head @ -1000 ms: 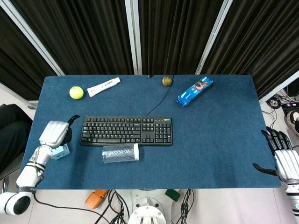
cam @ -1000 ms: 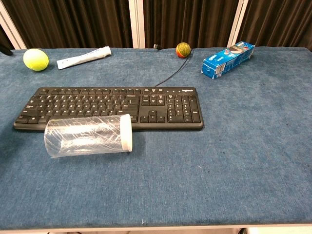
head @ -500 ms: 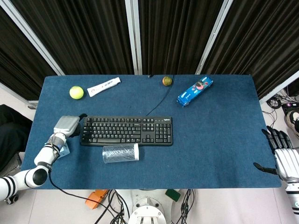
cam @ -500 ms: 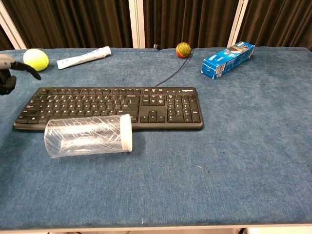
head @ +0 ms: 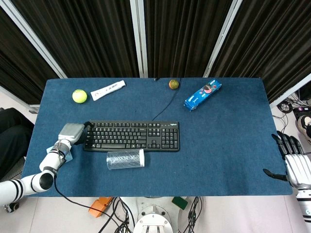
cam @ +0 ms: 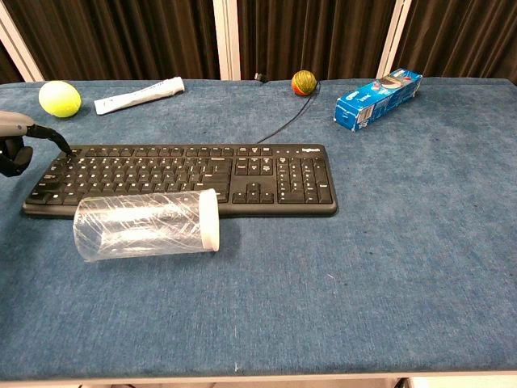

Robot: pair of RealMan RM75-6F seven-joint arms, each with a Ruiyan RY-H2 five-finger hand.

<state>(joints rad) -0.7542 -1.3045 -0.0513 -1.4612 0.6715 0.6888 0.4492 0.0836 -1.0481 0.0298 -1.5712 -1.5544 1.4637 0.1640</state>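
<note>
The right hand (head: 295, 162) hung with fingers spread and empty off the table's (head: 228, 145) near right edge, while the left hand (head: 72, 132), holding nothing, touched a fingertip (cam: 68, 149) to the black keyboard's (cam: 190, 178) far left corner behind the toppled clear plastic jar (cam: 145, 225).

Your blue table (head: 228, 145) and what lies on it.

You have a black keyboard (head: 131, 136) left of centre, its cable running to the far edge, with a clear plastic jar (head: 125, 159) lying on its side just near of it. Along the far edge you see a tennis ball (head: 79, 96) at the left, a white tube (head: 108, 90) beside it, a small reddish ball (head: 173, 84) mid-table and a blue biscuit packet (head: 202, 95) further right.
</note>
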